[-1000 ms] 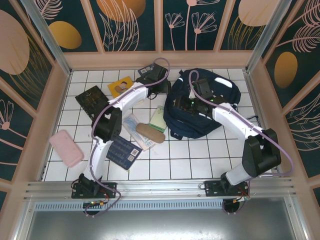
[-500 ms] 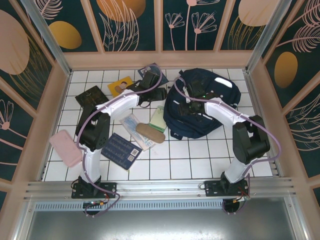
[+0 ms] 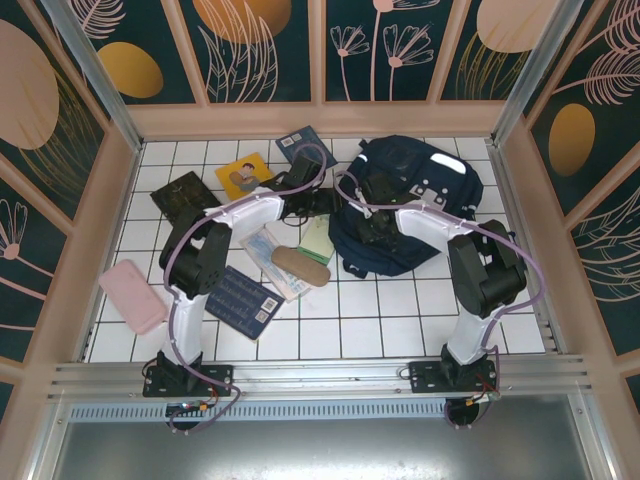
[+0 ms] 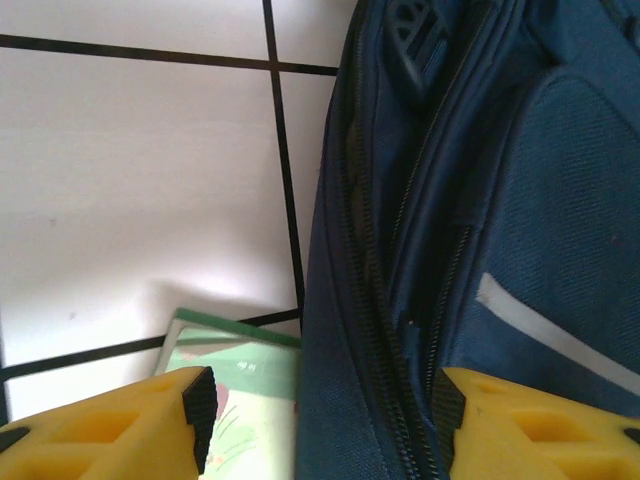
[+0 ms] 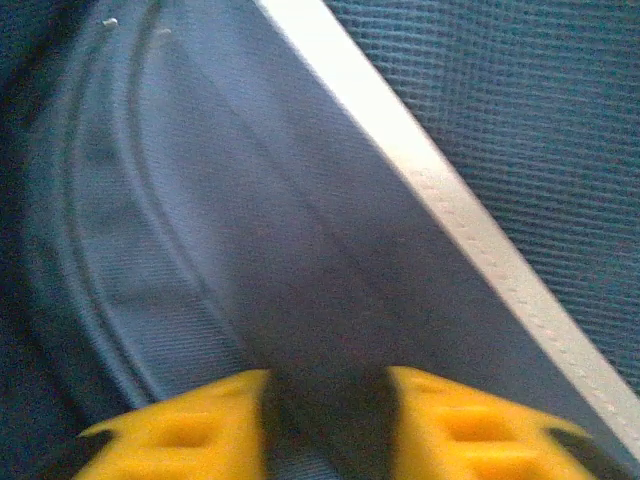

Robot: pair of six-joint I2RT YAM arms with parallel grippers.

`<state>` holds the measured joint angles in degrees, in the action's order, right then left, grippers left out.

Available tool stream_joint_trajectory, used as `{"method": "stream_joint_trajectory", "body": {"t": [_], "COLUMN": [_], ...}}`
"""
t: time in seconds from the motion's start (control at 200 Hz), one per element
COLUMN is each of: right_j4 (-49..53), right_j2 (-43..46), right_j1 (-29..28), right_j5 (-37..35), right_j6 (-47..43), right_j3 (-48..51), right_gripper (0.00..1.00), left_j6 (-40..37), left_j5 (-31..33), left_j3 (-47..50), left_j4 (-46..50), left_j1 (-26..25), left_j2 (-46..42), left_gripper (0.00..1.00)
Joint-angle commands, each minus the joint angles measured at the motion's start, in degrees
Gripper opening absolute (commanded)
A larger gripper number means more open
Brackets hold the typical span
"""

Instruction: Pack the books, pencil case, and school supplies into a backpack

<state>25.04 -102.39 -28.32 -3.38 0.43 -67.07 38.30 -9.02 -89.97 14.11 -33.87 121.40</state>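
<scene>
The navy backpack [image 3: 425, 195] lies at the back right of the tiled floor. My left gripper [image 3: 328, 203] [image 4: 320, 410] stands open astride its left zipper edge [image 4: 400, 300], one finger over the pale green box [image 4: 250, 400] and the other on the fabric. My right gripper [image 3: 372, 228] [image 5: 328, 395] is shut on a fold of the backpack's navy fabric [image 5: 300, 250], next to a white stripe [image 5: 450, 210]. The books lie apart: a yellow book [image 3: 245, 175], a navy book [image 3: 303, 143], a black and gold book [image 3: 185, 195] and another navy book [image 3: 243, 300]. A pink pencil case [image 3: 132, 295] lies at the left.
A clear packet [image 3: 268, 255], a brown pouch [image 3: 300, 266] and the pale green box [image 3: 318, 238] lie together just left of the backpack. Wooden walls fence the floor on three sides. Bare tiles [image 3: 400, 320] lie in front of the backpack.
The left gripper came from the back of the floor toward the backpack's left edge, uncovering the navy book there. The right gripper moved left across the backpack and closed on its fabric.
</scene>
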Motion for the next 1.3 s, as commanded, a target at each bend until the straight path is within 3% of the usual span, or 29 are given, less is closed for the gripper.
{"method": "stream_joint_trajectory", "body": {"t": [0.0, 0.03, 0.435, 0.625, 0.685, 0.74, 1.116, 1.206, 1.296], "right_j4": [0.80, 1.04, 1.19, 3.19, 3.82, 3.53, 3.04, 1.76, 0.75], "right_j2": [-1.21, -0.81, 8.04, 8.58, 9.32, 9.82, 2.80, 2.46, 1.06], "right_j1": [0.72, 0.71, -3.24, -3.37, -2.45, -0.28, 2.56, 2.56, 2.67], "right_j5": [-1.94, -1.15, 13.97, 2.88, -1.62, -3.40, -4.29, -4.86, -8.27], "right_j6": [1.34, 1.94, 15.97, 17.40, 15.51, 12.83, 0.49, -0.20, -0.19], "right_j3": [0.62, 0.62, 1.06, 0.53, 0.58, 0.88, 1.46, 2.32, 2.56], "right_gripper": [0.10, 0.00, 0.00, 0.00, 0.20, 0.29, 0.54, 0.69, 0.70], "left_j6": [1.25, 1.21, -1.16, -2.22, -2.51, -2.51, -1.40, -1.25, -1.14], "left_j5": [-1.03, -0.93, 1.50, 2.45, 2.60, 2.77, 1.78, 1.70, 1.53], "left_j3": [-3.82, -4.86, -22.41, -26.16, -25.03, -23.15, -15.88, -15.11, -14.54], "left_j4": [-0.55, -0.21, 5.41, 7.84, 7.80, 7.08, 3.61, 3.22, 2.70], "left_j1": [-0.58, -0.51, -0.54, -0.55, -0.52, -0.53, -0.58, -0.57, -0.56], "left_j2": [4.07, 4.99, 16.79, 18.90, 18.00, 16.70, 12.30, 11.85, 11.66], "left_gripper": [0.60, 0.60, 0.58, 0.58, 0.58, 0.58, 0.58, 0.58, 0.58]}}
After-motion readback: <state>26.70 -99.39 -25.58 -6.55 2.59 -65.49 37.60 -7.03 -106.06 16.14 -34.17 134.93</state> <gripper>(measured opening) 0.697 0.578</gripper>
